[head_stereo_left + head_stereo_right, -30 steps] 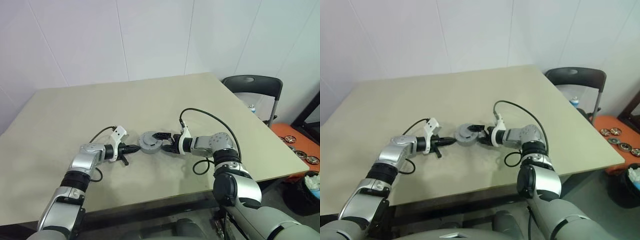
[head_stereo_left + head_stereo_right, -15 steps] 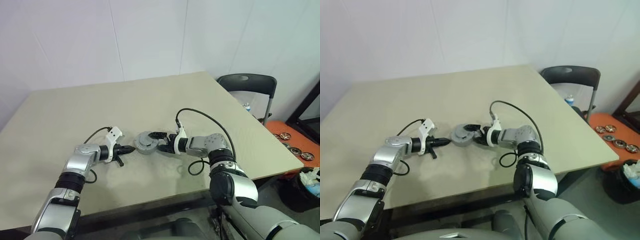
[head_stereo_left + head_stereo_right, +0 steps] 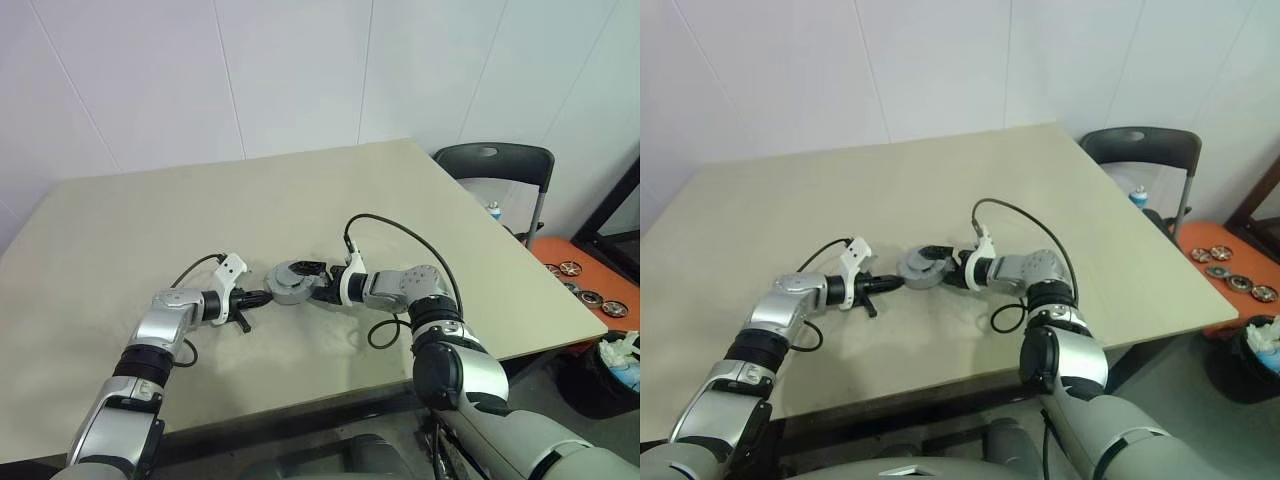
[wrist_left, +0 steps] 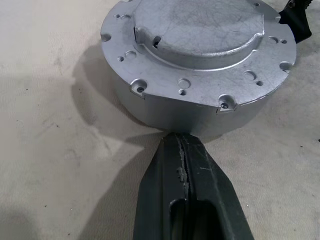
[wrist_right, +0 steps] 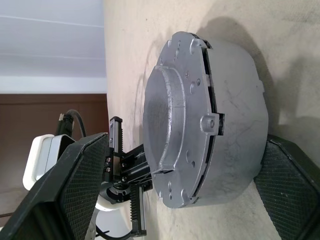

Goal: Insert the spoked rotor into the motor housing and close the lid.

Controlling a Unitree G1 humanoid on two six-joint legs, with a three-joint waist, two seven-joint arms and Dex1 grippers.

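1. The motor housing (image 4: 200,65) is sitting on the table (image 3: 150,210) with its lid (image 4: 200,30) on, so the rotor is probably inside.
2. The left gripper (image 4: 186,150), fingers clenched together, is touching the housing's side wall, probably bracing it.
3. The right gripper (image 3: 315,283) is standing spread around the housing, grasping nothing visibly.

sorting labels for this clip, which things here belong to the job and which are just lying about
Job: motor housing, lid on; left claw; right claw; table.
Lying about: chair; orange tray of round parts; bin.
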